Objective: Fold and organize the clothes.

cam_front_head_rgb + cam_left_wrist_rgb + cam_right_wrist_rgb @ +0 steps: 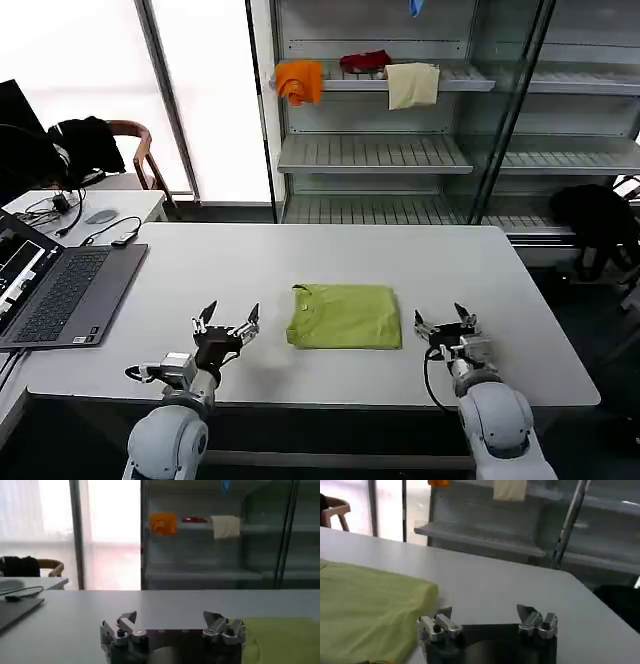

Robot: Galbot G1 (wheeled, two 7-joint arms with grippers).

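At the near middle of the white table (200,270), the T-shirt (345,316) is laid folded into a compact rectangle. It is flanked by the left gripper (227,325) and right gripper (446,322), both spread and empty, apparently because folding looks complete.

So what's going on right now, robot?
Left gripper open, right gripper open, flanking the shirt. T-shirt folded flat on table. Nothing blocking.
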